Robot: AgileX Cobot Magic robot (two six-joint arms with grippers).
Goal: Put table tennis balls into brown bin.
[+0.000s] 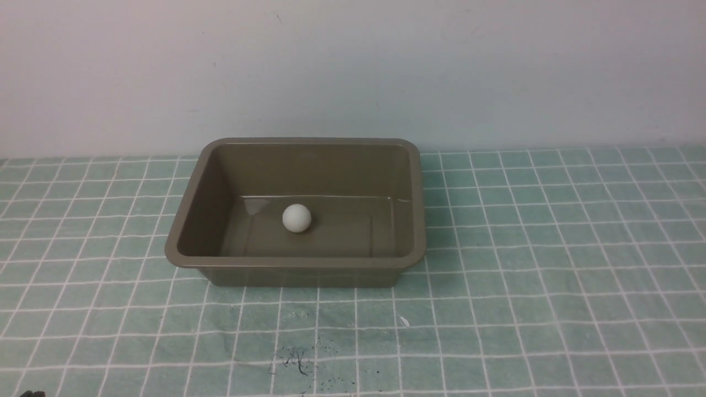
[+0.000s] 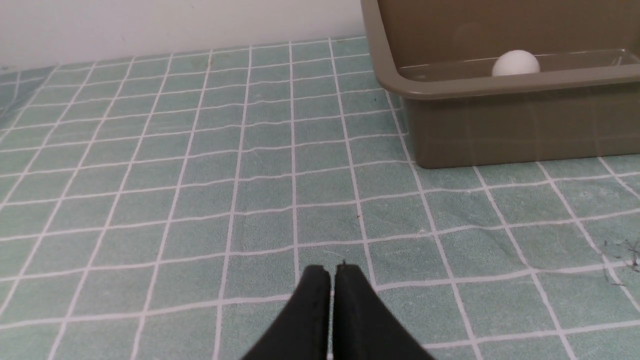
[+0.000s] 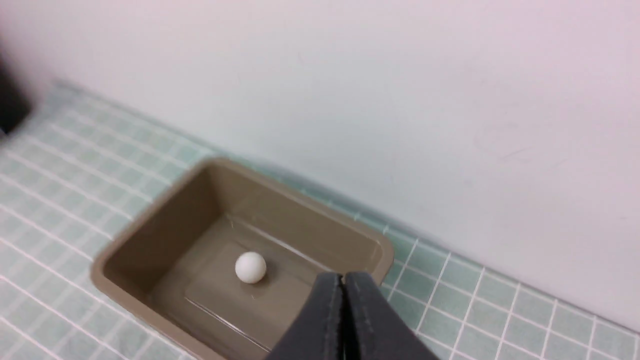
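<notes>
We seem to be at a robot test bench in a lab: a plain pale wall [image 1: 353, 66] rises directly behind a worktop [image 1: 551, 248] covered by a mint-green cloth [image 1: 110, 231] with a white grid, smudged by dark marks [image 1: 292, 361].

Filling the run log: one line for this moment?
ball: in brown bin | left gripper: shut, empty | right gripper: shut, empty

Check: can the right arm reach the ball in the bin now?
Probably yes: ball lies alone in the open-topped brown bin, nothing between it and the right gripper; jaws shut, must open first.
</notes>
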